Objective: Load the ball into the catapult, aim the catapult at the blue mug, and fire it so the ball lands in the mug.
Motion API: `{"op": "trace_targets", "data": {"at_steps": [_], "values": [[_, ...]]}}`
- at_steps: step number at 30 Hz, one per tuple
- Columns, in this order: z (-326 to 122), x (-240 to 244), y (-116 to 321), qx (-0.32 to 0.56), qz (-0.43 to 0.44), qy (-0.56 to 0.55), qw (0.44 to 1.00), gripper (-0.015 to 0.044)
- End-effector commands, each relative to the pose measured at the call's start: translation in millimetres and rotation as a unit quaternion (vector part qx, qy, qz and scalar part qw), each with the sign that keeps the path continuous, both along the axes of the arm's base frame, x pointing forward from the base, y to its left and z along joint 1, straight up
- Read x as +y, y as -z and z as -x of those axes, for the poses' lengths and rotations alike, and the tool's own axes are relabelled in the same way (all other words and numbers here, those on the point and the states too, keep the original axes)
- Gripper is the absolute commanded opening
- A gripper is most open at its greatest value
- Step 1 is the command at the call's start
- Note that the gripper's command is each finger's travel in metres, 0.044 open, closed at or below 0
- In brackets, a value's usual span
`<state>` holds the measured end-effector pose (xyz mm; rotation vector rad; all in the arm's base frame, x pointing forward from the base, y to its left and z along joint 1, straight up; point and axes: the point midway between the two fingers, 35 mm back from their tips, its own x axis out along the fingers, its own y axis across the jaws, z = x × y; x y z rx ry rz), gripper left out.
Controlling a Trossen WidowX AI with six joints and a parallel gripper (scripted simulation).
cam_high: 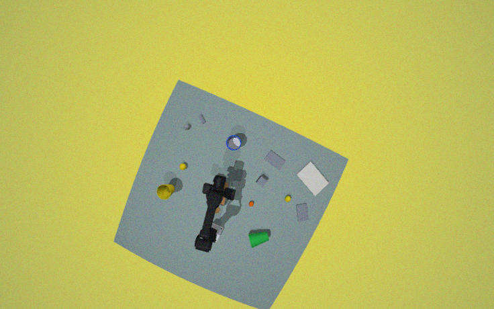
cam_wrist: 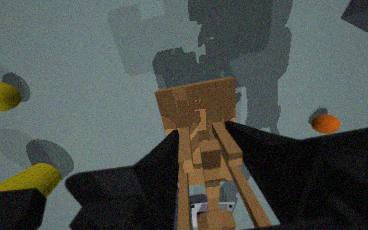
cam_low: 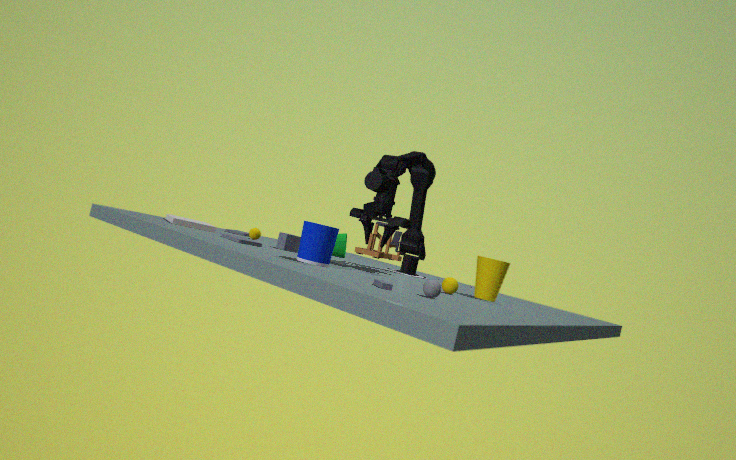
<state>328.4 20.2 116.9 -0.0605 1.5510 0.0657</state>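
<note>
My gripper (cam_low: 376,245) (cam_wrist: 201,129) is shut on the brown wooden catapult (cam_high: 223,201) (cam_low: 368,252) (cam_wrist: 197,102), with one finger on each side of its frame. The catapult hangs a little above the table, and the arm covers much of it in the top view. The blue mug (cam_high: 231,143) (cam_low: 317,242) stands upright, beyond the gripper from the arm's base. A small orange ball (cam_high: 251,203) (cam_wrist: 326,123) lies on the table to the right of the catapult in the top view. It is hidden in the exterior view.
A yellow cup (cam_high: 165,191) (cam_low: 491,277) stands at the left in the top view. A green cup (cam_high: 258,238) lies on its side. Yellow balls (cam_high: 182,166) (cam_high: 287,198), a grey ball (cam_high: 186,126), a grey block (cam_high: 262,179) and a white slab (cam_high: 312,178) lie around.
</note>
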Motion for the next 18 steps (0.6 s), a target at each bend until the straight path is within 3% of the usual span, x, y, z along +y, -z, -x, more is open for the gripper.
{"op": "trace_targets", "data": {"at_steps": [1, 18], "values": [[-3.5, -4.9, -3.5, -0.005, 0.0, 0.019, 1.0, 0.0], [-5.4, -5.2, 18.3, -0.005, 0.0, 0.019, 1.0, 0.0]]}}
